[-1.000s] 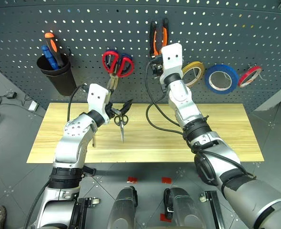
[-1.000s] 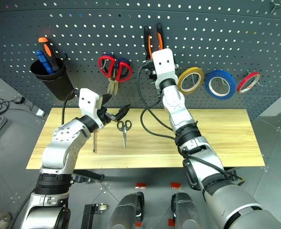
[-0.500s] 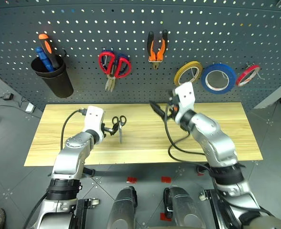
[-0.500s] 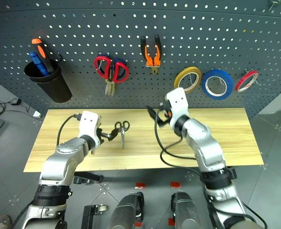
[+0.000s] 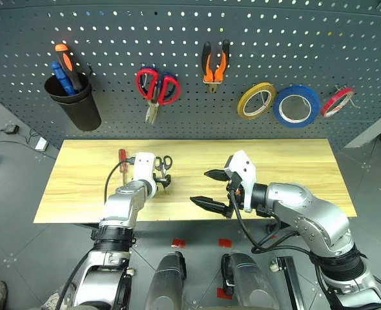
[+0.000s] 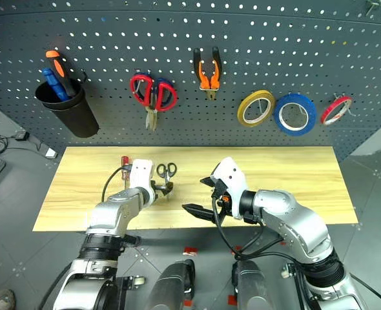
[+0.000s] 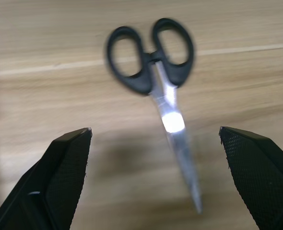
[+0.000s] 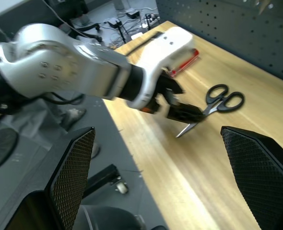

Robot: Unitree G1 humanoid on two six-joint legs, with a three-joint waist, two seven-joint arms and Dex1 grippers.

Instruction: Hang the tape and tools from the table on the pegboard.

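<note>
With fingers spread wide and empty, the left gripper [image 7: 153, 139] straddles the small scissors [image 7: 153, 81] lying flat on the worktop [image 5: 294, 161], seemingly lined up to grasp them, while the right gripper [image 5: 208, 188] waits open nearby.

You see: tape rings 3 [image 5: 296, 106] | scissors 2 [image 5: 164, 163] | pliers 1 [image 5: 214, 63] | screwdrivers 3 [image 5: 122, 157] | cups 1 [image 5: 75, 106]

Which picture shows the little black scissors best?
The left wrist view: the small scissors lie large between the open left claw's fingers. Both eye views show them tiny beside that claw; the right wrist view shows them small, partly behind it.
</note>
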